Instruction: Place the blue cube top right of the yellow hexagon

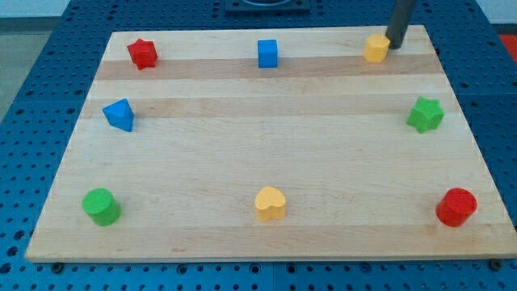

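Observation:
The blue cube [267, 53] sits near the top edge of the wooden board, about mid-width. The yellow hexagon [376, 48] sits near the top right of the board. My tip [393, 44] is at the hexagon's right side, touching or nearly touching it, and far to the right of the blue cube.
A red star [142, 53] is at top left, a blue triangle-like block [119, 115] at left, a green cylinder [101, 206] at bottom left, a yellow heart [271, 203] at bottom middle, a red cylinder [456, 207] at bottom right, a green star [425, 114] at right. The board's top edge [242, 32] is close behind the top row.

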`<state>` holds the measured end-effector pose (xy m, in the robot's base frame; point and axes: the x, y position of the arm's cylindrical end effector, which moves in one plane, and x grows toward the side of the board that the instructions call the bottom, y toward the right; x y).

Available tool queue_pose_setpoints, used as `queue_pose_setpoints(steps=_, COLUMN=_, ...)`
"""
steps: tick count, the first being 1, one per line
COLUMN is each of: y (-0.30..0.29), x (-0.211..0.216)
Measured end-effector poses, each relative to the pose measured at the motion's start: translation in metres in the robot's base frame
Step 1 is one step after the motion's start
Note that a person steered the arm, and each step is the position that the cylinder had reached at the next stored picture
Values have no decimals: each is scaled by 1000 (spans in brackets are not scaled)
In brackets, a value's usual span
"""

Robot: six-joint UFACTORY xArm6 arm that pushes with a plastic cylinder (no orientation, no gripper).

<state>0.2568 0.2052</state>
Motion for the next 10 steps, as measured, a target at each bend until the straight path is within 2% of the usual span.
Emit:
queue_pose_setpoints(steps=3, y=-131, x=88)
queue_pose_setpoints(steps=4, y=-145, x=101)
queue_pose_setpoints(steps=5, y=-87, x=68)
queue_pose_setpoints(steps=6, y=-16, x=52)
queue_pose_setpoints(steps=7, y=-23, x=-1)
queue_pose_setpoints(steps=8, y=-91, x=-43)
queue_pose_setpoints(steps=10, y=-235, x=-63)
